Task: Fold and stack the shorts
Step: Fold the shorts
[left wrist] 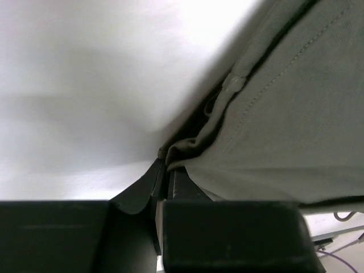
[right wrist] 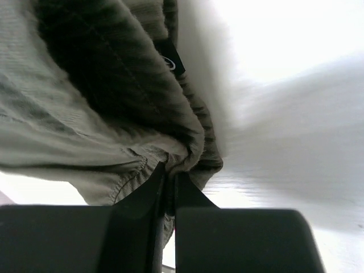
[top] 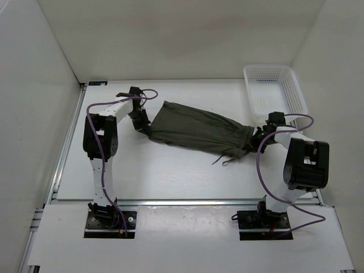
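The dark olive-green shorts (top: pixel 196 132) are stretched out across the middle of the white table, running from upper left to lower right, with the thin drawstring (top: pixel 226 159) dangling at the right end. My left gripper (top: pixel 144 126) is shut on the shorts' left hem; in the left wrist view the jaws (left wrist: pixel 166 170) pinch a fold of cloth (left wrist: pixel 284 125). My right gripper (top: pixel 257 138) is shut on the gathered waistband end; in the right wrist view (right wrist: pixel 169 176) the ribbed waistband (right wrist: pixel 114 102) bunches between the jaws.
A white plastic mesh basket (top: pixel 274 91) stands at the back right corner, just behind my right arm. White walls enclose the table on the left, back and right. A metal rail (top: pixel 65 142) runs along the left edge.
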Controlling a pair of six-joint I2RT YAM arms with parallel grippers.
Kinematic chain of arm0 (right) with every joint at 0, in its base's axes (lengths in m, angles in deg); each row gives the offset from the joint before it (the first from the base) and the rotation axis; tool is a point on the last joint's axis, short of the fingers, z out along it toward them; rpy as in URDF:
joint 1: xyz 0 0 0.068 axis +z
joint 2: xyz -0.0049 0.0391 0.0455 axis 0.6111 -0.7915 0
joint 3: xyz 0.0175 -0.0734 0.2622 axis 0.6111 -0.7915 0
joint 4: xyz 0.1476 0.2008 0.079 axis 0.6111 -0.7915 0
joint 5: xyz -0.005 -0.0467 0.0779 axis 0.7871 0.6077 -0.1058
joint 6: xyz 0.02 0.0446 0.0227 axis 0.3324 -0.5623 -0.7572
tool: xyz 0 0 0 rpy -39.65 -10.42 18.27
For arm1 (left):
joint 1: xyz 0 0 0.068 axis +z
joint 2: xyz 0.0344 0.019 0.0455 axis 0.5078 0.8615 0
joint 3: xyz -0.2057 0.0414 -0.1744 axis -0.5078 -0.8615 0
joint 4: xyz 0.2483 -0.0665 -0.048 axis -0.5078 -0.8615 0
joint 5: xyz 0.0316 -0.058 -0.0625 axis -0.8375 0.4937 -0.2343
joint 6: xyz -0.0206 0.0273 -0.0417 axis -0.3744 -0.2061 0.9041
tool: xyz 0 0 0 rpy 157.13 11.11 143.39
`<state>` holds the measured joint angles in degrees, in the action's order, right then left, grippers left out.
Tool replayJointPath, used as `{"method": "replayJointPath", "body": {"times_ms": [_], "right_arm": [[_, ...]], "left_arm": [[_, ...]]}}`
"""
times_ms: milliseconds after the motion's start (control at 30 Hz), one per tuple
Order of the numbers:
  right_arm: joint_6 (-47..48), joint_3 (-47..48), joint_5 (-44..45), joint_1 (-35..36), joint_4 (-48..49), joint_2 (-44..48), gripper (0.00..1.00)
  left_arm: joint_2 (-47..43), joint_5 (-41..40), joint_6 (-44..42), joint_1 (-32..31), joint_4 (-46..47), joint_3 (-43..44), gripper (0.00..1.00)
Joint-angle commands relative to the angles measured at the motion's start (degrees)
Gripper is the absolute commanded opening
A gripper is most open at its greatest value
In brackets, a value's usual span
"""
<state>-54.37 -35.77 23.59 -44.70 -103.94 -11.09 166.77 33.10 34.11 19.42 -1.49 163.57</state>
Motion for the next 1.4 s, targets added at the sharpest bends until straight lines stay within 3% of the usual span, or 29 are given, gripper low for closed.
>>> {"method": "replayJointPath", "body": {"times_ms": [0,167,233,267,300,400,433,533,567,600,633,667,800,900,1033,1067,1167,1267,1367], "right_arm": [[3.83,2.23,-2.86,0.61,-1.23,-0.75,0.00],[9.97,6.10,-4.36,4.73,-9.65,-0.75,0.00],[10.60,7.25,-3.84,6.49,-11.17,-0.75,0.06],[11.21,7.77,-3.05,6.50,-11.17,-0.75,0.14],[11.22,7.78,-3.04,7.28,-10.47,-0.75,0.34],[9.30,9.53,-1.37,7.29,-9.76,-0.75,0.68],[9.28,9.54,-0.50,7.29,-9.76,-0.75,0.86],[8.58,8.93,0.21,7.29,-9.76,1.08,0.97],[8.58,8.31,0.21,7.29,-9.76,1.79,0.97],[8.58,6.31,-0.31,7.29,-9.76,2.41,0.97],[8.58,4.98,-1.54,7.29,-8.46,3.02,0.97],[8.06,3.57,-5.12,7.81,-7.14,3.81,0.96],[5.69,-1.09,-9.98,10.45,1.98,0.93,0.92],[3.93,-0.58,-8.94,13.35,4.12,-2.14,0.85],[2.87,-0.57,-3.94,14.06,5.62,-3.39,0.58],[2.87,-0.57,-2.79,14.06,6.23,-3.39,0.45],[2.87,-0.05,1.34,14.06,5.62,-3.39,0.21],[3.48,1.19,3.28,14.06,3.51,-2.87,0.05],[3.48,2.68,5.21,14.06,1.84,-2.17,0.00]], "left_arm": [[-9.57,-5.45,-0.35,3.88,0.21,-5.19,0.10],[-18.54,-7.66,-1.40,8.19,0.21,-17.14,0.10],[-23.11,-7.67,-1.40,8.72,0.21,-22.86,0.10],[-24.43,-7.66,-1.40,8.72,0.21,-24.61,0.10],[-26.53,-7.05,-1.40,7.50,0.21,-27.59,0.10],[-27.78,-7.66,0.08,6.09,0.83,-30.25,0.11],[-27.78,-7.66,0.09,6.08,0.83,-30.26,0.17],[-28.30,-7.66,0.09,6.08,0.83,-30.26,0.37],[-28.31,-7.66,-0.43,6.08,0.22,-30.26,0.63],[-29.18,-8.53,-0.44,6.08,-0.40,-30.26,0.66],[-29.97,-9.85,-0.44,6.08,-0.92,-29.65,0.78],[-29.98,-9.86,-0.44,6.87,-2.15,-28.68,0.80],[-32.08,-9.86,-1.57,9.07,-4.26,-25.69,0.80],[-32.09,-8.29,-2.19,9.86,-4.80,-22.27,0.75],[-29.81,-6.61,-2.19,8.63,-4.28,-17.70,0.69],[-27.02,-6.61,-2.72,7.76,-3.66,-15.69,0.68],[-20.08,-7.22,-2.72,7.75,-2.78,-11.82,0.61],[-14.44,-7.84,-2.72,9.33,-2.08,-9.26,0.58],[-12.41,-7.23,-2.72,10.47,-1.02,-8.55,0.56]]}}
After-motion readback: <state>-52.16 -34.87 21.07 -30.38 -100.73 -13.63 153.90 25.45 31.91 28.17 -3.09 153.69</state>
